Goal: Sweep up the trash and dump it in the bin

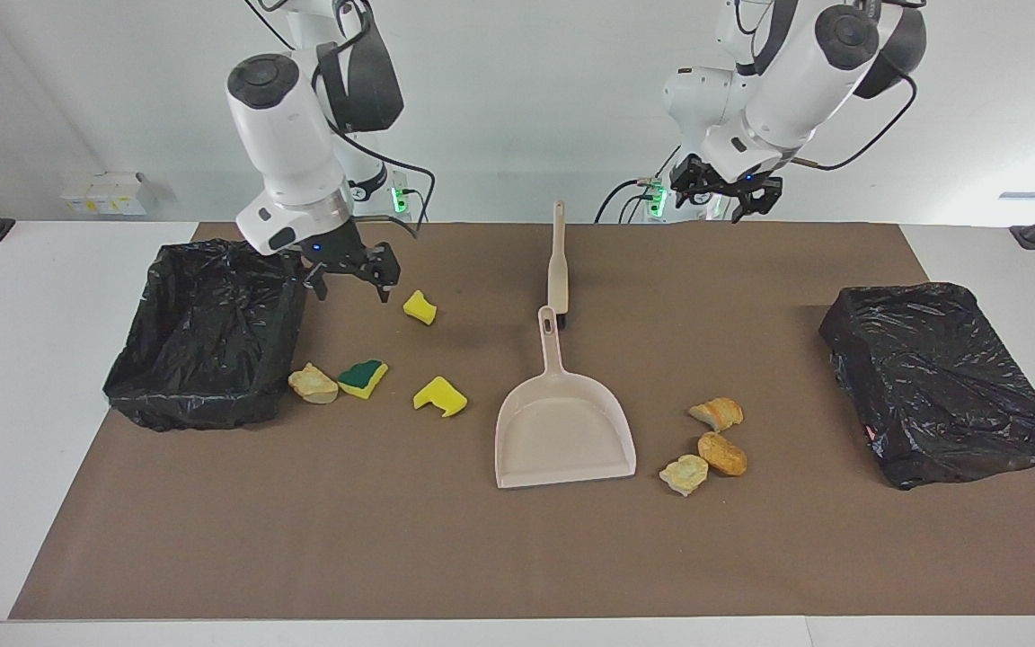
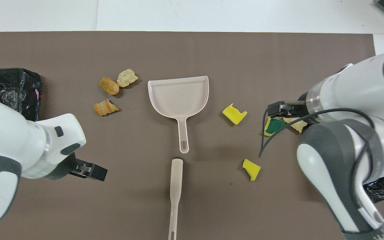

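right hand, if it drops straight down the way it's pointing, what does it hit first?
Probably bare mat. The right hand, open, hangs between the open bin and the nearest yellow sponge piece, over neither as far as the facing view shows; depth is uncertain.

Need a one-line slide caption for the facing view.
Beige plastic dustpan and brush untouched amid scattered sponge and bread scraps; both open tools raised.

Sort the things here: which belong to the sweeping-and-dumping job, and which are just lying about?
For the job: bread chunks, yellow sponge pieces, green-topped sponge piece, dustpan, brush, open bag-lined bin.
Lying about: wrapped black box at the left arm's end, small white box off the mat.
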Controlling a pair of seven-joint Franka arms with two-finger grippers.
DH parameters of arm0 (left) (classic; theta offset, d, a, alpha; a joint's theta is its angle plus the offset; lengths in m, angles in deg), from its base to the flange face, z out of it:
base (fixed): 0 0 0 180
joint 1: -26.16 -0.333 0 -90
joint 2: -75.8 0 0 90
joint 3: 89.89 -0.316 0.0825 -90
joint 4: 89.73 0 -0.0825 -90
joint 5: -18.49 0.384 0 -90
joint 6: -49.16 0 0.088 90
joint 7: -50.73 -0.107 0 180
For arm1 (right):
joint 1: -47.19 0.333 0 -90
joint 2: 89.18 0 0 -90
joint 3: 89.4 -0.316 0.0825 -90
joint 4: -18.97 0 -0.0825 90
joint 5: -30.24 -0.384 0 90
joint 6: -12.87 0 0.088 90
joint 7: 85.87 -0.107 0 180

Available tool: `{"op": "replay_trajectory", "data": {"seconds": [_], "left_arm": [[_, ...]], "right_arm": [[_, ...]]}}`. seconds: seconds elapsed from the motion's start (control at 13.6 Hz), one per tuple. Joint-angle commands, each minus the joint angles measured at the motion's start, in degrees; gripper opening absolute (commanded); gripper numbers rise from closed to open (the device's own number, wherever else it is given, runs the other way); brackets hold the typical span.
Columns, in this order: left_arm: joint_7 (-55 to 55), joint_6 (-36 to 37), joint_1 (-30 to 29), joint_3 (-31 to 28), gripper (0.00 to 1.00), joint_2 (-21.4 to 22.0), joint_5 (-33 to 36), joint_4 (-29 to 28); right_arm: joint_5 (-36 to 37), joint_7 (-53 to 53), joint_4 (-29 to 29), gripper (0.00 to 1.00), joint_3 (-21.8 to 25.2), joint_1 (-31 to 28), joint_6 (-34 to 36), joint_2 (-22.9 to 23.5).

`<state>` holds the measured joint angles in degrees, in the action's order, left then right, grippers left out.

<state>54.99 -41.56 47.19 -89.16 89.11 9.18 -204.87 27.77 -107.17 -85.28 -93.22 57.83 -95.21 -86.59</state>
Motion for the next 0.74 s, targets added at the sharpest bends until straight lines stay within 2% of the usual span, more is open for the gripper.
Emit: {"op": "replay_trajectory", "data": {"seconds": [0.0,0.15,0.37,0.52,0.66], "left_arm": [[7.59,-9.88,8.55,-0.9,1.0,5.5,-0.71,-11.04],[13.47,-15.16,14.97,-0.9,1.0,5.85,-0.71,-15.18],[21.2,-23.77,24.9,-0.91,1.0,5.77,-0.71,-21.41],[25.96,-33.24,31.93,-0.55,1.0,5.59,-0.71,-27.82],[28.61,-40.82,36.16,-0.12,1.0,4.98,-0.63,-32.41]], "right_arm": [[-1.66,-7.32,-0.52,1.0,0.12,4.19,-4.58,2.76],[-2.18,-11.46,-0.52,1.0,0.12,6.84,-8.97,4.7],[-3.59,-18.32,-0.08,1.0,0.12,8.52,-11.44,6.98],[-3.68,-19.04,-0.08,1.0,0.21,8.96,-12.24,7.34],[-3.68,-19.04,-0.16,1.0,0.12,8.96,-12.33,7.34]]}}
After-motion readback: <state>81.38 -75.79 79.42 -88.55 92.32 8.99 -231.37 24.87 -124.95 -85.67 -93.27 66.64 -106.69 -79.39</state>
